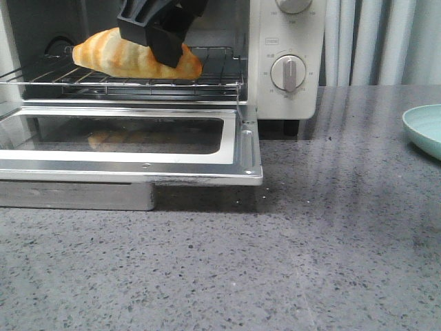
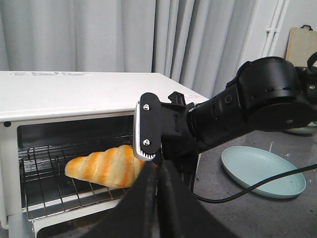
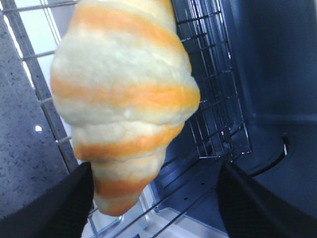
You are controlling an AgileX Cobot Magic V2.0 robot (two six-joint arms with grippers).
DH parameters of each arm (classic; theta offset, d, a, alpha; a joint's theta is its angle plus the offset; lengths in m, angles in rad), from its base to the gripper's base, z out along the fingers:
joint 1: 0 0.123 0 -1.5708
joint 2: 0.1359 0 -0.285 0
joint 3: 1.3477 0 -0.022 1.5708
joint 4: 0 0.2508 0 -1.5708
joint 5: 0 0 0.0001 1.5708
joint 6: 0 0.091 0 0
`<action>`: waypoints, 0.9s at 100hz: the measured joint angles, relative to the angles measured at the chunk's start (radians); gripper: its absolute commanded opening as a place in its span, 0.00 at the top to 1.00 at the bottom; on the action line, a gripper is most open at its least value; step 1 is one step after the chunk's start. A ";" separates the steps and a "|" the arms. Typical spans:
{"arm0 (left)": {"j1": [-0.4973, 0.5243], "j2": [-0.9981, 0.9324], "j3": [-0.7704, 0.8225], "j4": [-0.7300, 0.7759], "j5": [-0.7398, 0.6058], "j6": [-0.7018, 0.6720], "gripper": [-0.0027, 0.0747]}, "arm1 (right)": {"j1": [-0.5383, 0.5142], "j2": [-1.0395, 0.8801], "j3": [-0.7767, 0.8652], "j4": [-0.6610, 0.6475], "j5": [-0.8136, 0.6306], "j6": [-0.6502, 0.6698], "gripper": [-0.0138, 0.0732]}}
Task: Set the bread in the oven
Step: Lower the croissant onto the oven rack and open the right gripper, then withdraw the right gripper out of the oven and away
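The bread (image 1: pixel 134 56), golden-orange with cream stripes, lies on the wire rack (image 1: pixel 41 77) inside the cream-white oven (image 1: pixel 286 34), whose glass door (image 1: pixel 138 157) hangs open. My right gripper (image 1: pixel 157 40) reaches into the oven from above, over the bread's right end. In the right wrist view its fingers stand wide apart, open (image 3: pixel 154 173), with the bread (image 3: pixel 124 104) between them, close to one finger (image 3: pixel 64 198). My left gripper (image 2: pixel 158 168) is shut on nothing, outside the oven (image 2: pixel 74 91). From there the bread (image 2: pixel 104 166) and the right arm (image 2: pixel 257 99) show.
A pale green plate (image 1: pixel 424 127) sits on the grey speckled counter right of the oven, also in the left wrist view as the plate (image 2: pixel 262 171). A black cable (image 2: pixel 247 191) crosses in front of it. The oven's dial (image 1: pixel 288 72) faces forward.
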 measured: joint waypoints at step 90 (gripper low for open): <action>0.304 -0.331 0.127 0.367 0.041 -0.210 0.99 | 0.210 -0.006 -0.130 0.077 0.234 0.007 0.30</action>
